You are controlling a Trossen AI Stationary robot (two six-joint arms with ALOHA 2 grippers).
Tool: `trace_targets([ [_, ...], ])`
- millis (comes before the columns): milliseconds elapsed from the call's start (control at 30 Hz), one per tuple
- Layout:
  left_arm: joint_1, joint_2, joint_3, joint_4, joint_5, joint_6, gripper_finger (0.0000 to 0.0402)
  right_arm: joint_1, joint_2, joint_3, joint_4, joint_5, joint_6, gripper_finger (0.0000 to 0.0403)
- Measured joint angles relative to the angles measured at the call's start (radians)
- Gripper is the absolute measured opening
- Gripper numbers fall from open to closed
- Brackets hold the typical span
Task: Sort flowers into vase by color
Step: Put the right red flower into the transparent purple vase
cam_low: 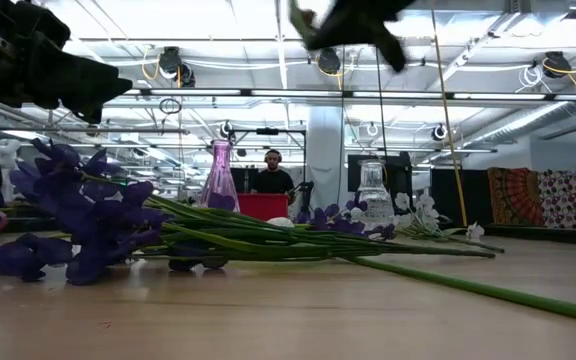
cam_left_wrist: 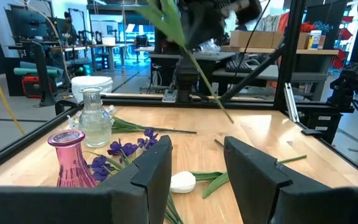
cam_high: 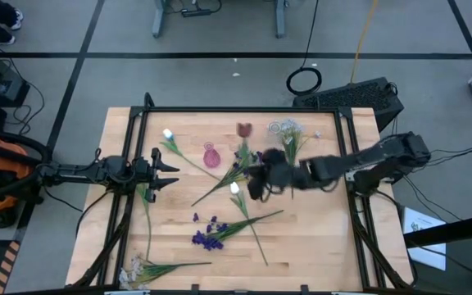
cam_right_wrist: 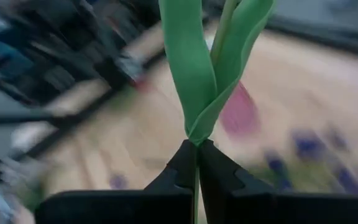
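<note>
High view. On the tabletop (cam_high: 318, 246) you have a pink vase (cam_high: 211, 156), a clear vase (cam_high: 275, 129), and flowers scattered about: a white tulip (cam_high: 168, 134) near the left side, purple blossoms (cam_high: 206, 238) toward the front, and a spray of tiny white blossoms (cam_high: 138, 270) at the front left corner. The right hand (cam_high: 256, 182) hangs over the middle, motion-smeared. The left hand (cam_high: 167, 172) waits at the left edge with its fingers apart and nothing between them.

Low view. Purple blossoms lie close to the lens and long green stems run across the wood. The right hand is above, near the picture's top.

Left wrist view. You see the right hand aloft carrying a green stem (cam_left_wrist: 191, 56) that slants down. Below it lie both vases and a white tulip head (cam_left_wrist: 182, 182).

Right wrist view. The fingers (cam_right_wrist: 219, 168) are pinched together on that thin stem just below its two leaves (cam_right_wrist: 207, 68). The blossom is out of sight.

Handling, as a judgement. Expect a light, springy item with a slick stem, liable to pivot in a pinch. Grip it on the bare stem near the leaf base, never on the blossom, which would crush.
</note>
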Motion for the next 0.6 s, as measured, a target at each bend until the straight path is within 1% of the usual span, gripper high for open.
trace_targets([
  [167,0.000,0.001,0.000,-0.001,0.000,0.000,0.0153,-0.149,0.024,-0.034,0.393,-0.129,-0.271,0.0000],
  [267,0.000,0.001,0.000,-0.002,0.000,0.000,0.0153,-0.239,0.069,-0.034,0.610,-0.238,-0.376,0.0000],
  [367,0.000,0.001,0.000,-0.002,0.000,0.000,0.0153,-0.322,0.126,-0.035,0.793,-0.334,-0.410,0.0000],
  [500,0.000,0.001,0.000,-0.002,0.000,0.000,0.0153,-0.405,0.186,-0.035,0.925,-0.398,-0.410,0.0000],
  [600,0.000,0.001,0.000,-0.003,0.000,0.000,0.0153,-0.446,0.230,-0.035,1.013,-0.499,-0.395,0.0000],
])
